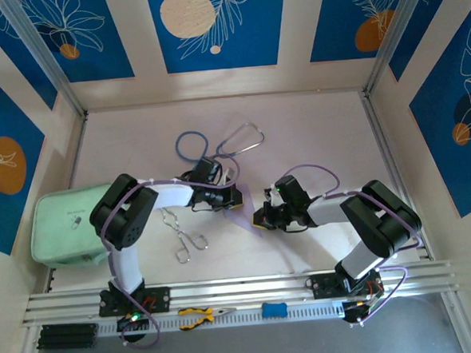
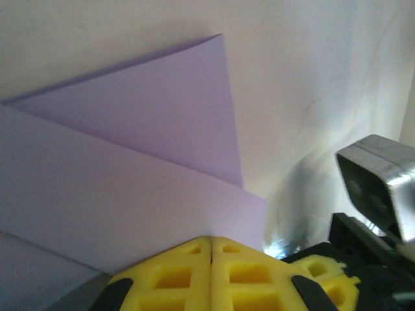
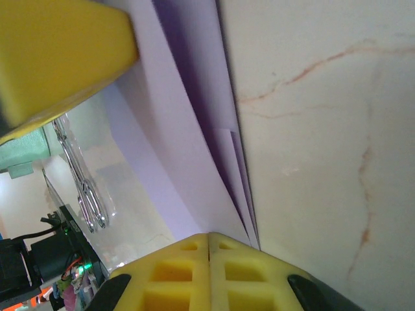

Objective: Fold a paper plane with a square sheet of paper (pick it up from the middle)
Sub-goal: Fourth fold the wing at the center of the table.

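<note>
The square sheet of paper (image 1: 244, 217) is pale lilac and lies folded into several layers on the table between my two grippers. In the left wrist view a triangular flap of the paper (image 2: 130, 168) sticks out from under a wider layer, and my left gripper (image 2: 211, 241) is shut with its tips down against the paper. The right wrist view shows the paper's (image 3: 188, 149) stacked fold edges running under my shut right gripper (image 3: 209, 234). From above, the left gripper (image 1: 238, 197) and right gripper (image 1: 259, 217) almost meet over the paper. Nothing sits in either seam.
A stethoscope (image 1: 218, 145) lies behind the grippers. Metal forceps (image 1: 183, 236) lie to the left of the paper, and a mint-green pouch (image 1: 63, 227) sits at the left wall. Yellow-handled pliers (image 1: 200, 316) and a blue item (image 1: 273, 309) rest on the front rail.
</note>
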`<state>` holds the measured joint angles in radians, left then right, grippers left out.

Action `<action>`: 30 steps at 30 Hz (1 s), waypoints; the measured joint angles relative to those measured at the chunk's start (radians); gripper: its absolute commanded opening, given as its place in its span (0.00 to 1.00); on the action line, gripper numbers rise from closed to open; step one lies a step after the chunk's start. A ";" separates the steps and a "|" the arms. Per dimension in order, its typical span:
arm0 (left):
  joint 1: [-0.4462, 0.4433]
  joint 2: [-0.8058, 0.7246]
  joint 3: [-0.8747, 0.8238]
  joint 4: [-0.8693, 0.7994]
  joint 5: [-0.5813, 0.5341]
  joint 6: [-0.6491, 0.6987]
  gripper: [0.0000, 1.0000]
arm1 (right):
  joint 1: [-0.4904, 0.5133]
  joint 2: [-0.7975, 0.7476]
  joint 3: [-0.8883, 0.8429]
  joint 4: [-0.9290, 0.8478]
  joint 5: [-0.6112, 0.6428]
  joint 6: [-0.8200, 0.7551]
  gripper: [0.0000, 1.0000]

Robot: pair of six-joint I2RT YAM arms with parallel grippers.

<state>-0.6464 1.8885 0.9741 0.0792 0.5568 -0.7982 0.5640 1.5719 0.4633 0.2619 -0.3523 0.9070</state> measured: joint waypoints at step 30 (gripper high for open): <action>0.013 0.034 -0.031 0.060 0.037 -0.072 0.01 | 0.000 -0.005 -0.019 0.031 0.001 0.011 0.00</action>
<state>-0.6334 1.9224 0.9436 0.1390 0.5934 -0.8700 0.5644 1.5673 0.4438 0.2924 -0.3515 0.9176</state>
